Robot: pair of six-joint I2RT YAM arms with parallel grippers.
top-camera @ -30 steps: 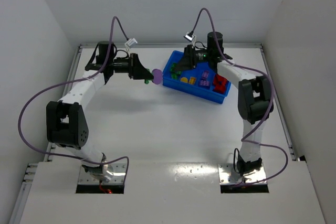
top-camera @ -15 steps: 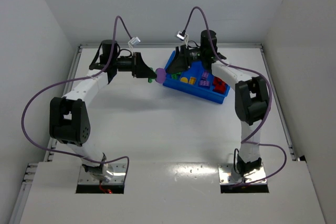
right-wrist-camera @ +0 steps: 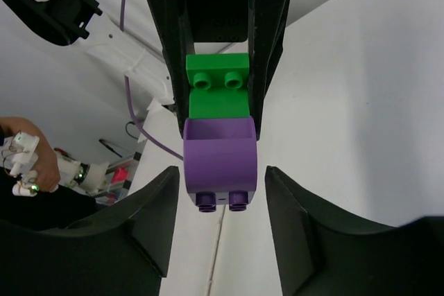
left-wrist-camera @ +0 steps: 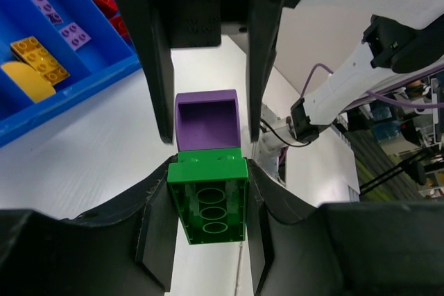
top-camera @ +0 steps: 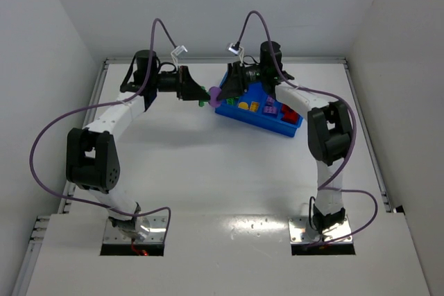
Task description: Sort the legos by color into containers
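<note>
Left gripper [left-wrist-camera: 208,202] tight on green-purple lego stack [left-wrist-camera: 208,126], right gripper [right-wrist-camera: 220,179] agape around it, over white table [top-camera: 208,164], white walls [top-camera: 208,12].

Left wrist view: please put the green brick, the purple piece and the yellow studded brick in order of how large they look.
1. green brick
2. purple piece
3. yellow studded brick
The first two are much nearer the camera, so their true sizes against the third are unsure.
</note>
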